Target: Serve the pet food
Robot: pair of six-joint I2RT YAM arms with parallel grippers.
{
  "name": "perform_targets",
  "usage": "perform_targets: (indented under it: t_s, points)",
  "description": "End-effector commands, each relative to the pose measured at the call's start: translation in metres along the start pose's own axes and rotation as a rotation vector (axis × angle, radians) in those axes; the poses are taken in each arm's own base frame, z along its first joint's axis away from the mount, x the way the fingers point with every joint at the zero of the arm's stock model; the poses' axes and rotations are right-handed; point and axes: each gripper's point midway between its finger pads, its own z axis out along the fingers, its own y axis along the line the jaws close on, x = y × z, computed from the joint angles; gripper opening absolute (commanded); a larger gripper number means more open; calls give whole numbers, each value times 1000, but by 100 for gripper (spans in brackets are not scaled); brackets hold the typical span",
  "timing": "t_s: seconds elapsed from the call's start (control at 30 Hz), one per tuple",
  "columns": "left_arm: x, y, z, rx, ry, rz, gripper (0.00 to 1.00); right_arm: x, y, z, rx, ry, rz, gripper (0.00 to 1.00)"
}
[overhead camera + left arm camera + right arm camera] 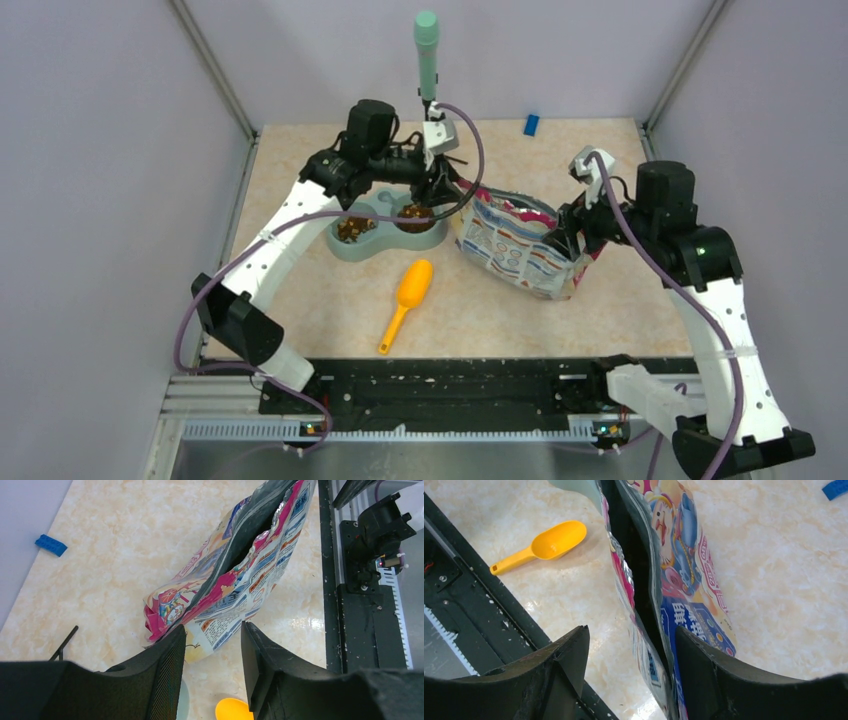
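Seemingly pet food [350,229] in bowl [372,248]

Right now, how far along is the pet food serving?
Done: pet food sits in both compartments of the bowl; the scoop lies on the table. In hand: nothing gripped; left gripper and right gripper stand open at opposite ends of the bag. Left: probably just withdrawing both, maybe closing the bag's gaping mouth.

Left arm [268,255] and right arm [725,310] share white links dotted with small holes, black joint housings and purple cables [482,160]; a red light [703,247] glows on the right; fingers [162,677] are black, finely ribbed
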Motion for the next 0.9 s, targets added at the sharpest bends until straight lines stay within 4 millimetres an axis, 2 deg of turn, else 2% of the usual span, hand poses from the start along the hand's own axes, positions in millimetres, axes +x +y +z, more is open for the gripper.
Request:
perform_targets:
  t_s: [0.0,0.13,0.2,0.27,0.3,0.33,0.37,0.47,0.6,0.87]
  points:
    - [-14,6,6,35,-36,74,49,-8,0,19,-38,-9,-68,65]
    - [-15,11,16,67,-40,63,49,-17,-6,35,-48,-52,-100,65]
    - [-16,9,20,103,-52,57,49,-23,-4,41,-84,-59,-110,60]
    - [-17,7,23,137,-60,48,48,-28,2,46,-132,-62,-110,44]
    - [-19,6,23,145,-63,49,48,-30,5,48,-148,-68,-111,30]
    - [-17,8,26,145,-59,47,48,-32,5,49,-152,-74,-113,10]
    - [-16,11,27,136,-54,50,48,-35,4,49,-149,-81,-114,0]
    - [-19,16,26,114,-58,66,49,-40,4,44,-126,-114,-128,0]
    - [-25,18,22,85,-76,100,48,-46,12,26,-129,-138,-174,0]
    - [-28,7,18,125,-87,110,48,-39,12,-7,-39,-96,-192,0]
